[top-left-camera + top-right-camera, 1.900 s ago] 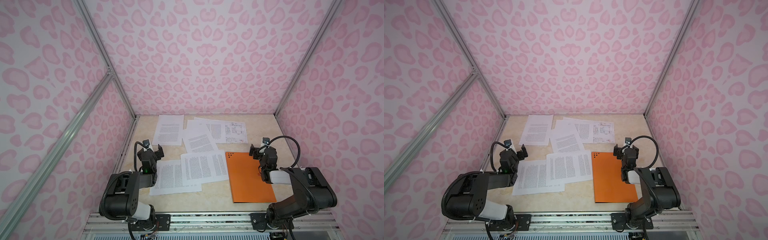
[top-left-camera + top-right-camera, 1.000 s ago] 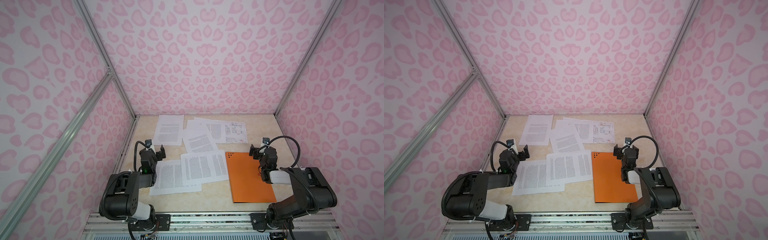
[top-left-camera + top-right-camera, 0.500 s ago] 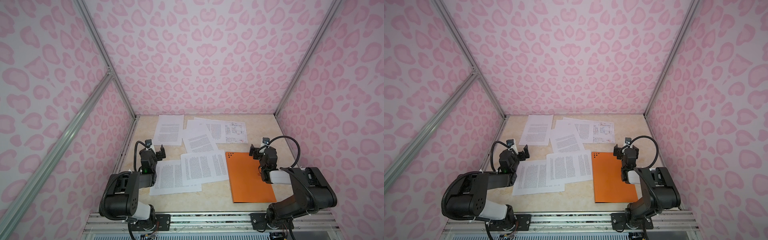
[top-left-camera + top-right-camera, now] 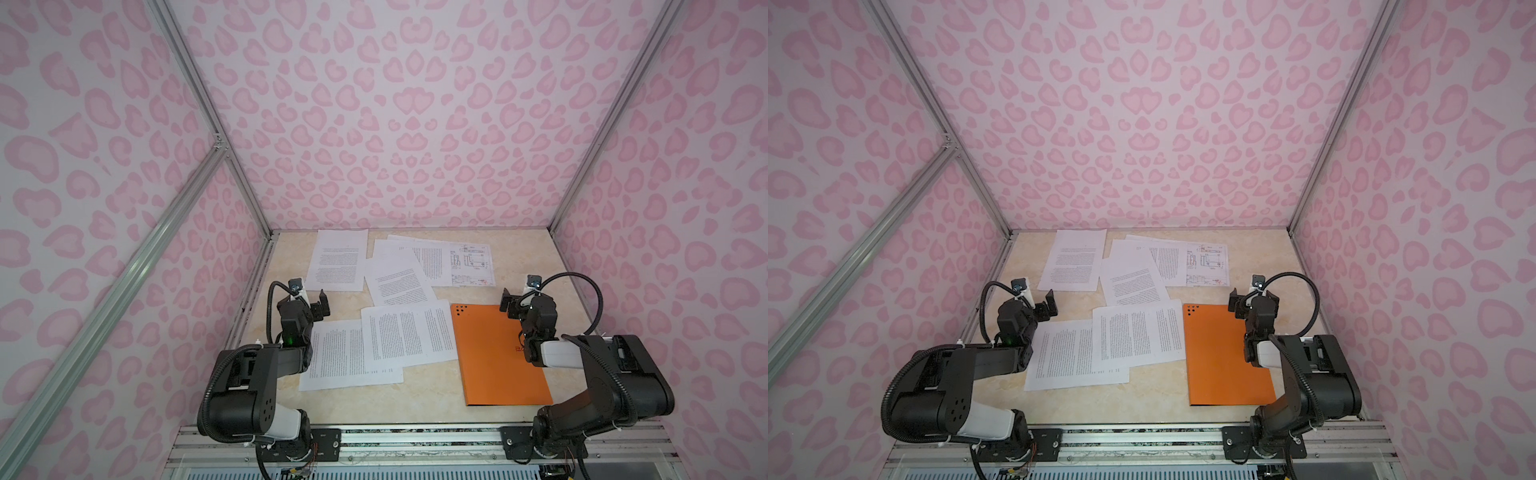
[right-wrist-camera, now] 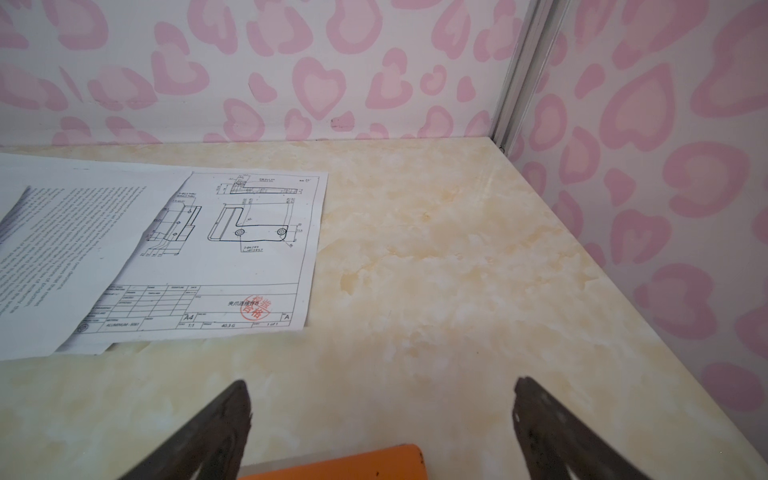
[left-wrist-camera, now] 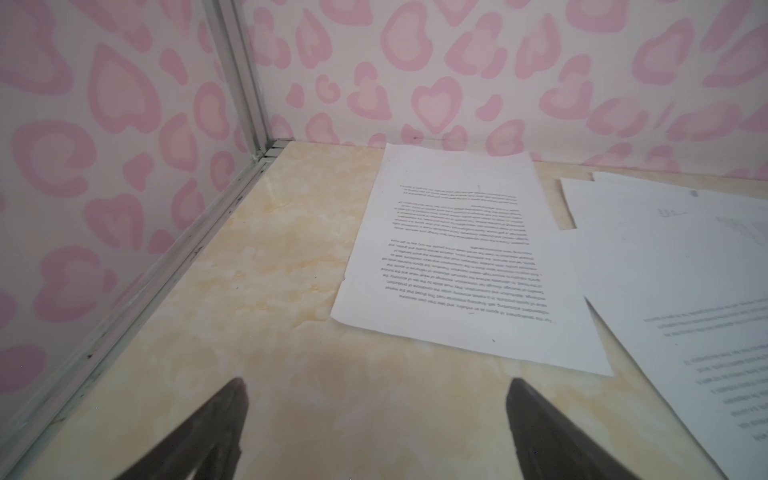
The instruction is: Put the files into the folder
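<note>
Two grippers, both spread and empty: left gripper [image 4: 312, 296] near the files [image 4: 399, 336] scattered across the desk [image 4: 415, 395], right gripper [image 4: 519, 297] at the far corner of the shut folder [image 4: 494, 357]. We'd guess it opens first.

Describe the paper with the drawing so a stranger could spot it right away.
Look along the far edge of the table, by the back wall. The drawing sheet is the rightmost paper there, partly under a text page. It alone carries line drawings and a red stamp, not just text.
</note>
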Robot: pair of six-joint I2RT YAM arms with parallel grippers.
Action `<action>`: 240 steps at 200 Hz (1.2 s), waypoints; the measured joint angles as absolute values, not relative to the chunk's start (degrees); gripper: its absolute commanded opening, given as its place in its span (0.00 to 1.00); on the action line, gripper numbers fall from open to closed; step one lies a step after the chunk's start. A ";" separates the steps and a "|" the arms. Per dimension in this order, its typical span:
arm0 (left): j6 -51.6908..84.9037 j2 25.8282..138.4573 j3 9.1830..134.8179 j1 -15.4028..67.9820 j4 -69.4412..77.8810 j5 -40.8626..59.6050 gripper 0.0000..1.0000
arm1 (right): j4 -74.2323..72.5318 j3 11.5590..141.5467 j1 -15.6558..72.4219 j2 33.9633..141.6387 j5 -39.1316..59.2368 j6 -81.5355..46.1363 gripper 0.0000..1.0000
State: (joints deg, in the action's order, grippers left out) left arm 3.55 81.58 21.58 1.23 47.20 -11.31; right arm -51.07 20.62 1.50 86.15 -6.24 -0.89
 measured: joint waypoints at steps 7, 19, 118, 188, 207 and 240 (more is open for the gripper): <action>3.90 79.68 24.69 2.68 41.87 -13.76 0.98 | -45.43 22.17 3.11 82.74 -9.21 -0.86 0.99; 6.70 77.03 31.94 5.13 34.20 -18.74 0.98 | -38.46 26.81 4.78 77.95 -12.71 -1.98 0.99; 32.67 80.25 50.35 35.14 -7.33 6.63 1.00 | 10.31 32.84 -6.52 65.23 -2.74 -31.44 0.99; 37.80 96.86 59.22 49.19 -8.47 19.51 0.90 | 17.61 27.64 -11.42 60.53 7.20 -32.60 0.97; 38.85 101.14 62.78 51.48 -7.68 22.11 0.86 | 18.76 26.35 -13.93 61.87 9.93 -33.01 0.97; 40.88 107.18 67.11 52.07 -7.53 24.21 0.82 | 17.72 26.35 -16.25 65.14 13.96 -32.93 0.97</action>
